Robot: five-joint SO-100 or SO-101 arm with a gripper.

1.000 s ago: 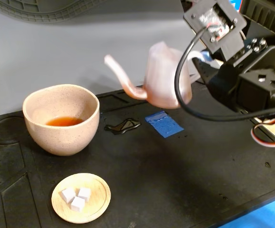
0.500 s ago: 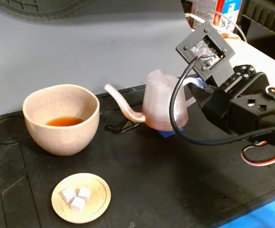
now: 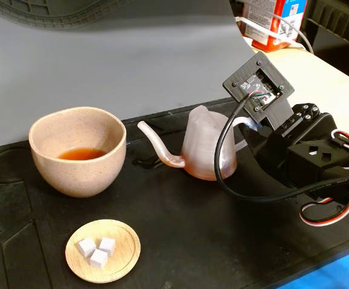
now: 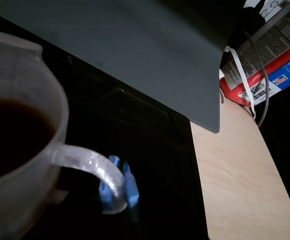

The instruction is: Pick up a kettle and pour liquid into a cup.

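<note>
Hobby workbench, we judge | black silicone repair mat [image 3: 180,241] with moulded trays | pale wooden desk [image 4: 240,185] | printed carton [image 3: 273,21] behind

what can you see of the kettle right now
The kettle is a small translucent pinkish-white plastic pot with a conical body, standing upright on the black mat, right of the cup in the fixed view. Its long thin gooseneck spout curves toward the cup without touching it. The loop handle faces the arm, with blue-tipped fingers at it; whether they clamp it is unclear. The wrist view shows dark liquid inside.
</note>
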